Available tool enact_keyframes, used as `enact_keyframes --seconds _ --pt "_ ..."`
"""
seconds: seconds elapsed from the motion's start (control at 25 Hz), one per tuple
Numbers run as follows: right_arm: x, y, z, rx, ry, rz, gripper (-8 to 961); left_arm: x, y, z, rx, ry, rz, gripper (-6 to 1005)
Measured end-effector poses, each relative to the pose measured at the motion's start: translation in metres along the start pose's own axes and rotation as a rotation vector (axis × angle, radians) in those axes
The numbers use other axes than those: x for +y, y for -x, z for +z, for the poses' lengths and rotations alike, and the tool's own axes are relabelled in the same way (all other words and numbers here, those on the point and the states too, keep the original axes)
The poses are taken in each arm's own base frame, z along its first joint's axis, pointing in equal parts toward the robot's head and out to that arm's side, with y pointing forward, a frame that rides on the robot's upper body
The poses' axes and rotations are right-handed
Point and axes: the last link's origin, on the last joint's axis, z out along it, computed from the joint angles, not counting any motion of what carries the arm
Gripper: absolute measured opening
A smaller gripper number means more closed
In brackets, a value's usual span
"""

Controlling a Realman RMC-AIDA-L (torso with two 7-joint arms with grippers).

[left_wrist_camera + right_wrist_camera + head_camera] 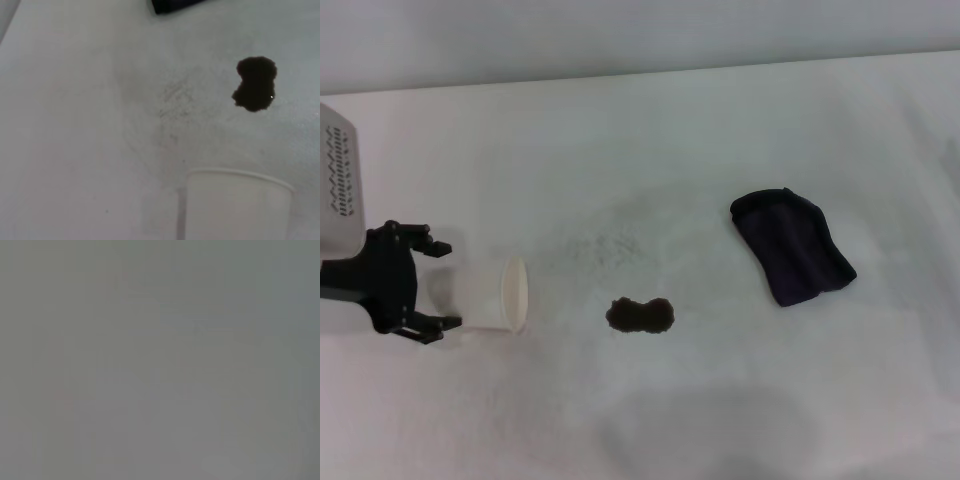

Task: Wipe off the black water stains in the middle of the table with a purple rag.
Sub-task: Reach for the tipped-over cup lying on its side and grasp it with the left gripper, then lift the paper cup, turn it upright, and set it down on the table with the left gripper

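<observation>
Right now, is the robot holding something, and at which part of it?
The left gripper straddles a white paper cup lying on its side, near its base end; contact cannot be told. The purple rag lies unheld.

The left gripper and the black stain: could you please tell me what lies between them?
In the head view, a white paper cup lies on its side between the left gripper and the stain.

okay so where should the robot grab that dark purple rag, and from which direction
Probably from straight above, pinching the middle of the purple rag. It lies flat and limp on the table, so no edge stands up to grip. It sits to the robot's right of the black water stains, away from the left gripper.
</observation>
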Motion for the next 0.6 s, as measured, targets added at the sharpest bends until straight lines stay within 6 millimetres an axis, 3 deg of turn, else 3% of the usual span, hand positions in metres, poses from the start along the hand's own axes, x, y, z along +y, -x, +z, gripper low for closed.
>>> enact_keyframes --seconds 0.6 --pt "-0.001 -0.003 -0.009 -0.002 0.008 0.014 869 -0.001 0.005 0.023 0.019 0.015 -0.007 833"
